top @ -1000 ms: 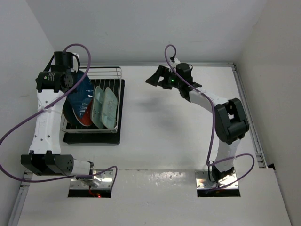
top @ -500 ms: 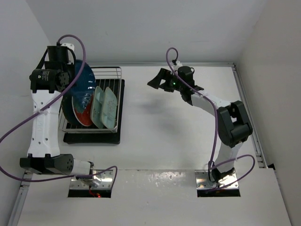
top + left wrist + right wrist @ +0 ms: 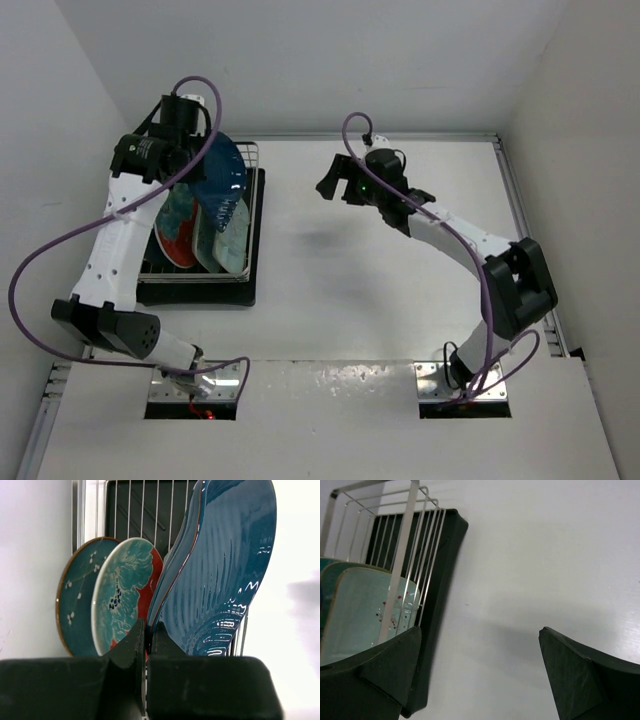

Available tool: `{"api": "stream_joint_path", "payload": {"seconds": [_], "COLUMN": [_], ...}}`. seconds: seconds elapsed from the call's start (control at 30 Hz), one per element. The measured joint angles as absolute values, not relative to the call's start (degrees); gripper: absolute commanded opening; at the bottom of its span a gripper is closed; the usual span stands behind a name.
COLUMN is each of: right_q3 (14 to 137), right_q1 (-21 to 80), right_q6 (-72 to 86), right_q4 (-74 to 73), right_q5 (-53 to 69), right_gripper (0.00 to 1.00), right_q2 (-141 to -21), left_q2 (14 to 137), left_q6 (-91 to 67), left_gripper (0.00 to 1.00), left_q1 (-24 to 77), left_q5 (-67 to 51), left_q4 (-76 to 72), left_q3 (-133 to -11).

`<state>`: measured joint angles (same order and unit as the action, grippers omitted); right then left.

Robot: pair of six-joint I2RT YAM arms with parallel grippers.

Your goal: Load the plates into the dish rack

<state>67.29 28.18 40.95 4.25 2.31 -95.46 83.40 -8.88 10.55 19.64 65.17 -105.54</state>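
Note:
My left gripper is shut on the rim of the small dark-blue leaf plate and holds it on edge above the dish rack. In the left wrist view the fingers pinch the leaf plate. Behind it stand the dark teal round plate and the red plate with light-blue pattern. Two pale mint plates stand upright to the right of the red plate. My right gripper is open and empty over the table, right of the rack; a mint plate shows in its view.
The rack sits on a black drip tray at the table's back left, close to the left wall. Its raised wire rail stands at the far end. White walls close the table at left, back and right.
My left arm has swung the leaf plate rightward from the left wall side to above the rack's plates. My right arm has shifted slightly, its gripper still open.

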Motion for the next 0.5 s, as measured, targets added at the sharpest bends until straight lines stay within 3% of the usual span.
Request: {"api": "stream_joint_path", "payload": {"seconds": [0.5], "right_q3": [58.22], "right_q1": [38.59], "right_q6": [41.63], "right_q4": [-6.79], "right_q5": [-20.64], "right_gripper": [1.0], "right_q2": [-81.32], "left_q2": [86.65], "left_q6": [-17.39], "left_gripper": [0.0], "left_q1": [26.13], "left_q5": [37.54], "left_q4": [67.37], "left_q3": [-103.63]}}
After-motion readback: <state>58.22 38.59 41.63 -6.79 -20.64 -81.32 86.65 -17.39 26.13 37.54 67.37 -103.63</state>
